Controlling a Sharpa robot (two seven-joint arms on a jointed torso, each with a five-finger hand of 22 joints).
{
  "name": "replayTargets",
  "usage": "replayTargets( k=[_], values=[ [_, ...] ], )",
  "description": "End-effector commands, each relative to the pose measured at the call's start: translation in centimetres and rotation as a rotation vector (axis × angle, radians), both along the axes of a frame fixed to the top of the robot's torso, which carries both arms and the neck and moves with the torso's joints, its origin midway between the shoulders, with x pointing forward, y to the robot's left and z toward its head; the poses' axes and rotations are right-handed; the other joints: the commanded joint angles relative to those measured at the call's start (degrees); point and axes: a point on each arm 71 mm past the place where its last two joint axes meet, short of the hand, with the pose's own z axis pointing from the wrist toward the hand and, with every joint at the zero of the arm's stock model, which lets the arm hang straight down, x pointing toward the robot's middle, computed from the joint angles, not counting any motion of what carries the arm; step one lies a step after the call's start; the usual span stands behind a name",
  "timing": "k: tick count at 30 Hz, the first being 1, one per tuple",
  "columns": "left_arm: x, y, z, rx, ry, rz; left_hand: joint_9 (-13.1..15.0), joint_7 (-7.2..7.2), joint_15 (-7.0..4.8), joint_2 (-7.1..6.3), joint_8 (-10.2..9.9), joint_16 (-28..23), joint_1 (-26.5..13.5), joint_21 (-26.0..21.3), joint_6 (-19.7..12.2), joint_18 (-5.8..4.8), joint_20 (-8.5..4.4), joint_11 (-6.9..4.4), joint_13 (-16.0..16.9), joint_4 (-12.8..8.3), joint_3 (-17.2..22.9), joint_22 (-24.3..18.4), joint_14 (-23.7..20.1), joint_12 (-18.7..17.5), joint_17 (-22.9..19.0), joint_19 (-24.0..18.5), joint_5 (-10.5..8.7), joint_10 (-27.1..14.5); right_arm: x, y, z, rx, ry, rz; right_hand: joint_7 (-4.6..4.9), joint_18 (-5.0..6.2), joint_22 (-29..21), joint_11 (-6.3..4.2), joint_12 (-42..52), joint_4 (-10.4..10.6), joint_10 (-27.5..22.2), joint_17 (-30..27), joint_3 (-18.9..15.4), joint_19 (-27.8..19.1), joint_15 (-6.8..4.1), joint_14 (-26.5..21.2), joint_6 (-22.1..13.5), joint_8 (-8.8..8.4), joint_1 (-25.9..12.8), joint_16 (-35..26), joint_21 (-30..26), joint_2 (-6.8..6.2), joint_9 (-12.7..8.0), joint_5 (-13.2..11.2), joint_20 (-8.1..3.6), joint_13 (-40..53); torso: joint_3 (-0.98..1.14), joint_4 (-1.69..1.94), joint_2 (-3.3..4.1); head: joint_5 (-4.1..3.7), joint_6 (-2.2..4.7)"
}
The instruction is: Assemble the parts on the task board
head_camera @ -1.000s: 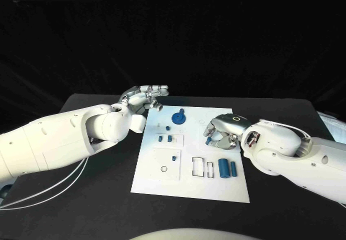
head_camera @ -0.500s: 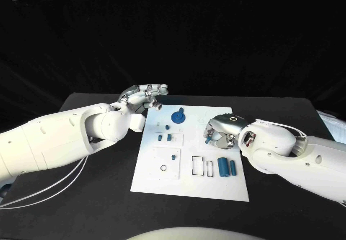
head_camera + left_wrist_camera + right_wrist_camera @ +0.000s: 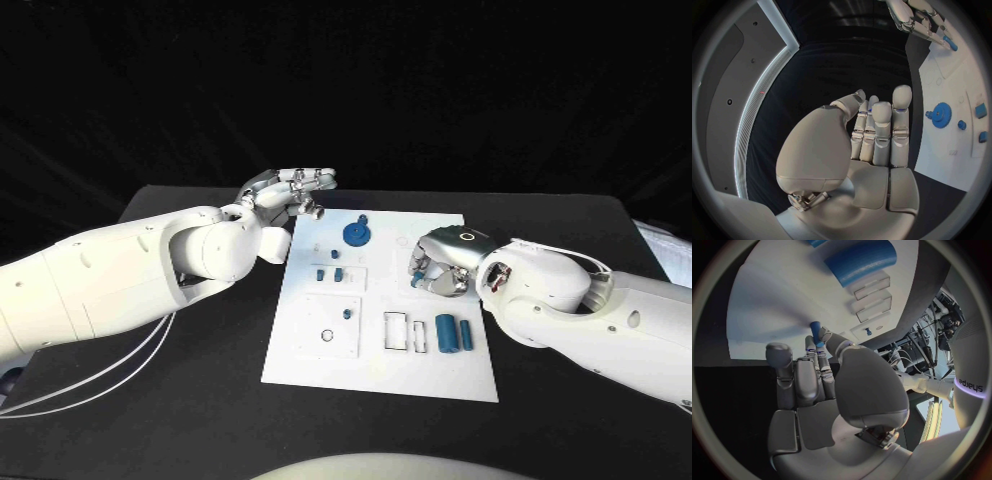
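Observation:
The white task board (image 3: 433, 375) lies mid-table. My right hand (image 3: 440, 262) hovers over its right side and pinches a small blue peg (image 3: 415, 275) between thumb and fingertip; the peg (image 3: 815, 331) points down at the board (image 3: 767, 315). My left hand (image 3: 296, 190) hangs above the board's far left corner, part open, with nothing between its fingers (image 3: 881, 127) and thumb. On the board lie a blue gear (image 3: 356, 236), two small blue blocks (image 3: 329, 277) and a blue cylinder (image 3: 451, 335).
Two empty rectangular slots (image 3: 405, 334) sit left of the cylinder, and a small round hole (image 3: 327, 337) lies further left. The black table (image 3: 202, 400) surrounds the board. My right forearm (image 3: 606, 315) crosses the table's right side.
My right hand has stayed almost in place over the board and has just closed on the peg. The left hand has stayed put.

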Motion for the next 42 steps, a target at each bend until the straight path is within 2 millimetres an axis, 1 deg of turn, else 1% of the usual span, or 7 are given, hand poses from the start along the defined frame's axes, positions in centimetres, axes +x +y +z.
replayTargets(
  k=[1,13,17,21,31,38,42],
  values=[
    [-0.1,-0.2,0.1,-0.009,-0.006,-0.018,-0.07,0.07,0.10,0.40,0.38,-0.29,0.00,-0.17,-0.49,1.10,0.12,-0.12,0.05,0.04,-0.43,-0.05,-0.15,0.39,-0.05,-0.46,0.11,-0.37,0.0,-0.1,0.9,0.080,-0.087,-0.014,-0.02,-1.17,0.83,-1.05,0.22,-0.19,1.59,0.02,0.34,0.47,-0.61,2.31,0.53,0.30,1.09,0.32,0.56,1.07,0.27,-0.15,-0.08,0.26,0.00,0.02,-0.02,-0.07,-0.03],
    [0.0,-0.2,0.1,-0.006,-0.001,-0.016,-0.08,0.08,0.12,0.47,0.39,-0.34,0.00,-0.37,-0.54,1.12,0.13,-0.11,0.06,0.04,-0.48,-0.17,-0.18,0.41,-0.16,-0.49,0.12,-0.43,-1.0,-0.5,2.8,0.231,-0.028,-0.023,0.11,-1.15,0.60,-0.89,-0.19,0.02,1.42,-0.16,0.15,0.33,-0.57,2.26,0.16,0.05,0.54,0.32,0.56,0.54,0.27,-0.14,-0.25,0.20,-0.07,-0.04,-0.04,-0.09,0.05],
    [0.0,-0.2,0.1,-0.006,-0.001,-0.016,-0.08,0.08,0.12,0.47,0.39,-0.34,0.00,-0.37,-0.54,1.12,0.13,-0.11,0.06,0.04,-0.48,-0.17,-0.18,0.41,-0.16,-0.49,0.12,-0.43,-2.0,0.8,3.1,0.263,0.021,0.014,0.11,-1.14,0.57,-0.88,-0.21,0.05,1.40,-0.21,0.13,0.31,-0.56,2.25,0.14,0.04,0.50,0.30,0.55,0.53,0.27,-0.14,-0.26,0.19,0.05,0.07,0.04,0.08,0.03],
    [0.0,-0.3,0.0,-0.007,-0.001,-0.018,-0.08,0.08,0.12,0.47,0.39,-0.34,0.00,-0.37,-0.54,1.12,0.13,-0.11,0.06,0.04,-0.48,-0.17,-0.18,0.41,-0.16,-0.49,0.12,-0.43,-3.2,3.0,3.1,0.288,0.054,0.081,0.12,-1.11,0.38,-0.88,-0.23,0.06,1.39,-0.29,0.14,0.23,-0.55,2.24,0.13,0.04,0.50,0.25,0.45,0.55,0.27,-0.12,-0.27,0.19,0.01,-0.02,-0.02,0.18,-0.08],
    [0.0,-0.7,0.0,-0.010,0.000,-0.027,-0.08,0.08,0.12,0.47,0.39,-0.34,0.00,-0.37,-0.54,1.12,0.13,-0.11,0.06,0.04,-0.48,-0.17,-0.18,0.41,-0.16,-0.49,0.12,-0.43,-5.8,8.7,0.6,0.298,0.122,0.242,0.16,-1.04,0.01,-0.86,-0.38,0.01,1.30,-0.52,0.32,0.04,-0.53,2.19,0.03,-0.03,0.66,0.13,0.28,0.73,0.28,-0.05,-0.30,0.17,-0.05,0.05,0.03,0.44,-0.19],
    [0.1,-1.3,0.0,-0.015,0.000,-0.040,-0.09,0.08,0.12,0.56,0.42,-0.35,0.03,-0.39,-0.55,1.12,0.14,-0.11,0.07,0.03,-0.51,-0.20,-0.19,0.44,-0.20,-0.46,0.12,-0.46,-6.2,10.5,-1.7,0.287,0.173,0.273,0.26,-0.97,-0.39,-0.77,-0.56,-0.05,1.15,-0.59,0.46,-0.17,-0.49,2.15,-0.14,-0.13,0.74,0.11,0.10,0.82,0.27,-0.01,-0.31,0.14,-0.11,0.10,0.10,0.96,-0.42],
    [0.2,-1.5,0.0,-0.016,0.001,-0.044,-0.09,0.08,0.12,0.56,0.42,-0.35,0.03,-0.39,-0.55,1.12,0.14,-0.11,0.07,0.03,-0.51,-0.20,-0.19,0.44,-0.20,-0.46,0.12,-0.46,-6.4,11.1,-2.5,0.274,0.190,0.282,0.30,-0.96,-0.46,-0.74,-0.63,-0.06,1.10,-0.66,0.50,-0.22,-0.47,2.14,-0.19,-0.16,0.75,0.07,0.07,0.85,0.26,0.00,-0.30,0.13,-0.04,0.00,0.06,1.07,-0.55]
  ],
)
